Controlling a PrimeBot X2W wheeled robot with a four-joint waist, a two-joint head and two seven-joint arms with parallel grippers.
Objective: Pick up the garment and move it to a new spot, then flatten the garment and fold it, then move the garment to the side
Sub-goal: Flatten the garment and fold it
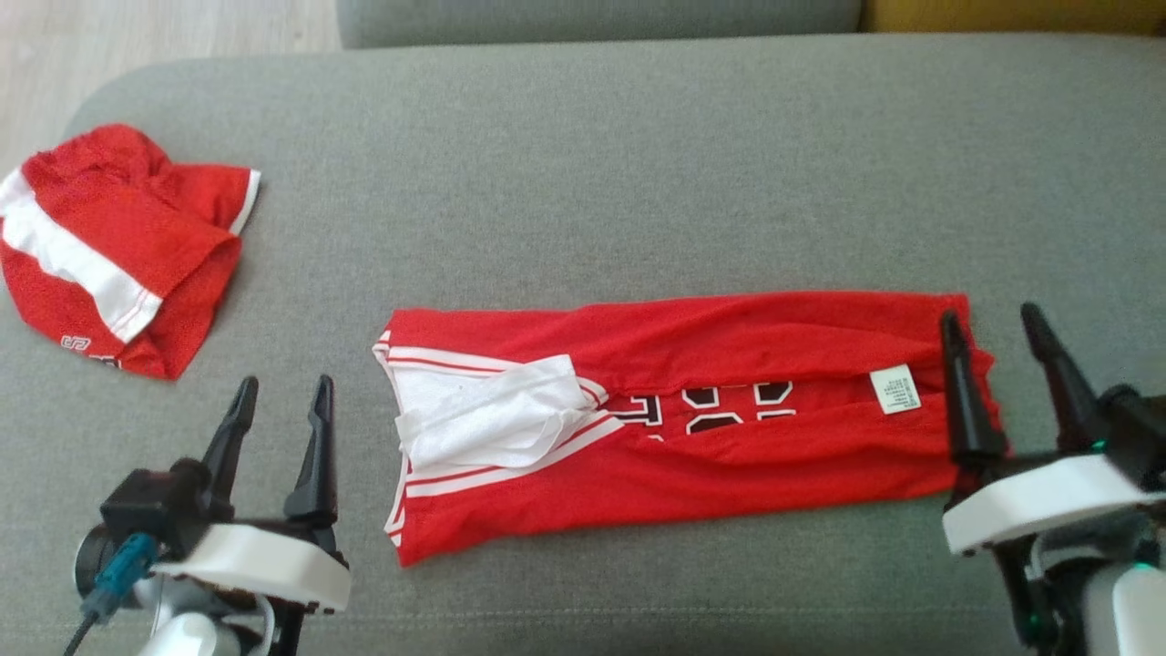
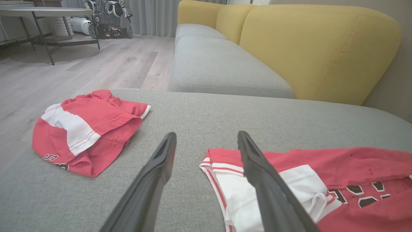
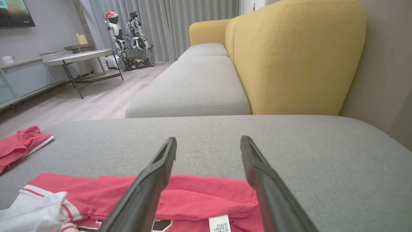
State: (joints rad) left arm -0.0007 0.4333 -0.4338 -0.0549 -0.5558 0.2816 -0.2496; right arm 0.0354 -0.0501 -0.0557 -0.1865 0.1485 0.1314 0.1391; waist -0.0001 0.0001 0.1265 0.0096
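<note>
My left gripper (image 1: pixel 284 383) sits at 7 o'clock in the head view with its two dark fingers spread apart and nothing between them. Through its wrist camera the same gripper (image 2: pixel 206 133) shows grey fabric and the jersey's striped corner in the gap. Its right finger crosses in front of the jersey's striped end, and I cannot tell whether it touches the cloth.

My right gripper (image 1: pixel 990 314) is at 4 o'clock, likewise released and holding nothing. Its left finger stands over the jersey's far edge, while the other finger is over grey fabric just beyond that edge. In the right wrist view the gripper (image 3: pixel 206 138) frames the red hem and the cushion behind it.

The red jersey (image 1: pixel 729 474) lies between my grippers, at 3 o'clock from the left one. It is folded into a long strip with both long sides turned in over black-and-white lettering. White lining (image 1: pixel 492 419) bunches at its 9 o'clock end, and a white care label (image 1: pixel 895 390) sits near its 3 o'clock end.

A pair of red shorts with a white stripe (image 1: pixel 118 246) lies crumpled at 10 o'clock, well apart from the jersey. Both rest on the grey sofa cushion (image 1: pixel 638 182). A yellow backrest (image 2: pixel 322 48) rises at 1 o'clock in the left wrist view, and wooden floor (image 2: pixel 96 64) lies at 11 o'clock.
</note>
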